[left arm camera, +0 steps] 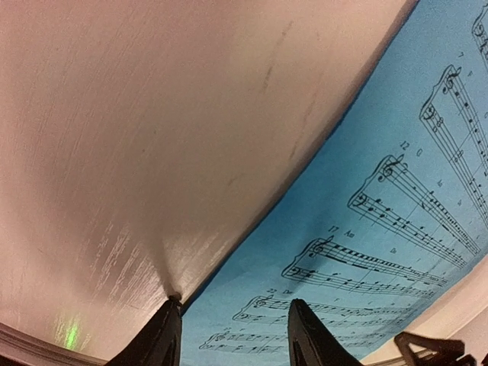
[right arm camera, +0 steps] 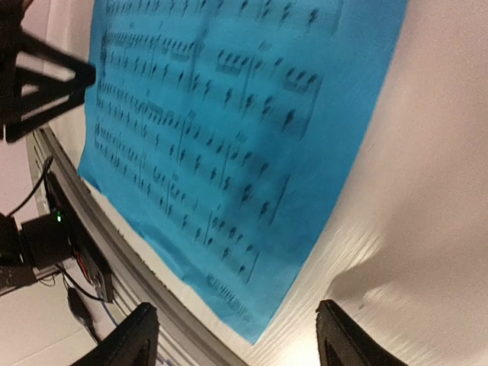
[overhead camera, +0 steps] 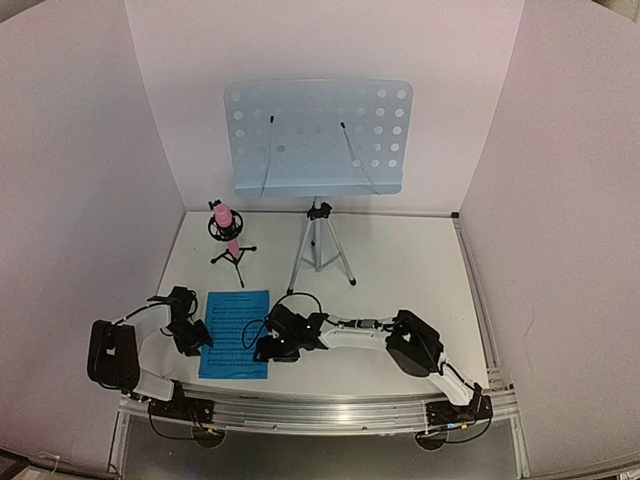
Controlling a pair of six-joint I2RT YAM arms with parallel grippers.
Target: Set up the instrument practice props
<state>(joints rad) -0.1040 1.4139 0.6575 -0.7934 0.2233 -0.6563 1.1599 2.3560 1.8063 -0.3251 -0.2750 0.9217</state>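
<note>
Seemingly left pincer (left arm camera: 232, 305) touches blue sheet (overhead camera: 237, 335); right pincer (right arm camera: 236, 309) spread.

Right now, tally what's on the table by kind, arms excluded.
Music stand: 1
Blue music sheet: 1 seen; a second underneath can't be ruled out
Pink microphone on mini tripod: 1
Total: 3

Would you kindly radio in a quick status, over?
Left gripper and right gripper open, empty, over sheet edges. Sheet flat on table, stand bare. Mic left of stand, clear.
</note>
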